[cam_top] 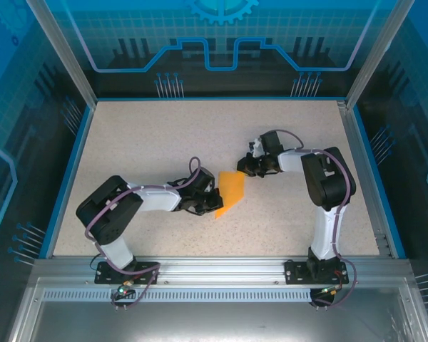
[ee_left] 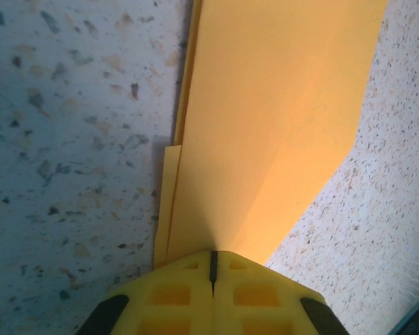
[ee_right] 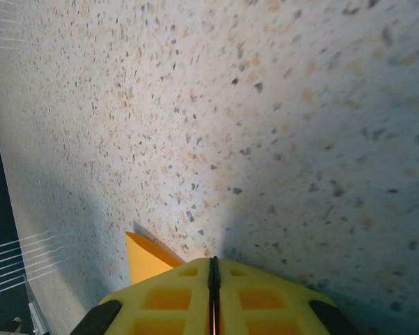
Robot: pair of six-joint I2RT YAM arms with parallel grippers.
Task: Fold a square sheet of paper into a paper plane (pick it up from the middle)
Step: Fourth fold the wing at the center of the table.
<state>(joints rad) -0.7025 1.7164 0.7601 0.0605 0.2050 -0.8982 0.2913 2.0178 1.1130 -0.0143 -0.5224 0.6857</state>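
Orange paper (ee_left: 265,125): far end beyond view

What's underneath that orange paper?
The speckled table lies below the orange paper, and a lower folded layer of the same paper peeks out along one edge. The tabletop directly beneath, and how many layers are stacked, are hidden.

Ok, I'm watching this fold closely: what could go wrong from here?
The left tool is shut on the thin folded orange paper sheet, whose layers sit offset along one edge; a pull might skew or tear it. The right tool is shut with just a corner of that sheet showing beside it, so it may slip off.
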